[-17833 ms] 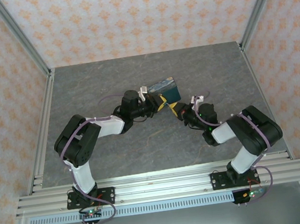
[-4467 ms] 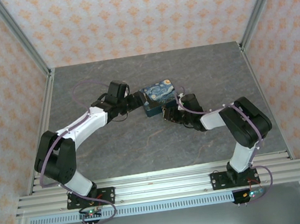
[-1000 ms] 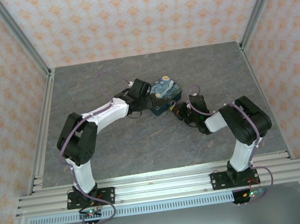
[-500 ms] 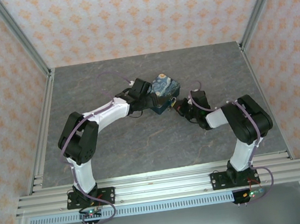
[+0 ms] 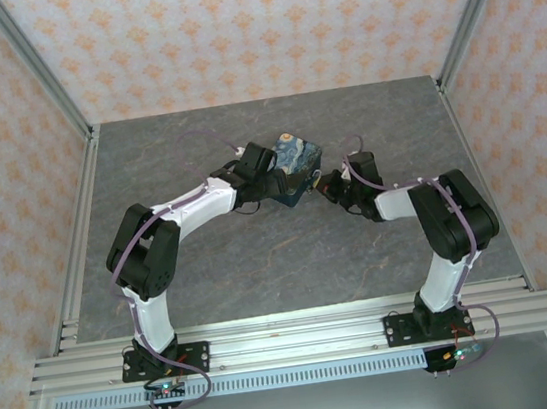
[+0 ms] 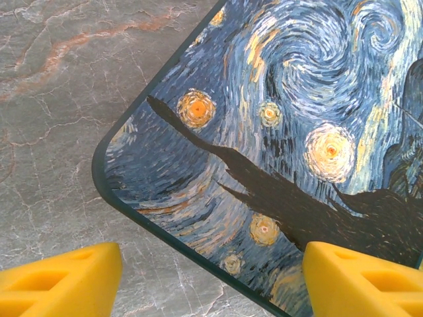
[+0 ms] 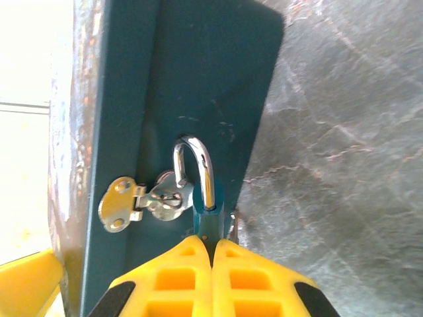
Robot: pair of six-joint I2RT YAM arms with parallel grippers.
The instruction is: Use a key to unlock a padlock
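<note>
The teal padlock hangs by its metal shackle from the silver hasp on the teal side of the painted box. My right gripper is shut on the padlock's body, yellow fingers pressed together around it. A thin pale metal sliver beside the body may be the key; I cannot tell. My left gripper is open at the box's painted face: one finger over bare table, the other finger over the face. In the top view the box stands tilted between both grippers.
The box sits at the middle back of the grey stone-patterned table. Aluminium frame posts and patterned walls close in the left, right and back sides. Both arms reach inward from the near rail.
The box has turned and tipped flatter. My right wrist has swung toward the back with the padlock, and the left gripper has stayed on the box.
</note>
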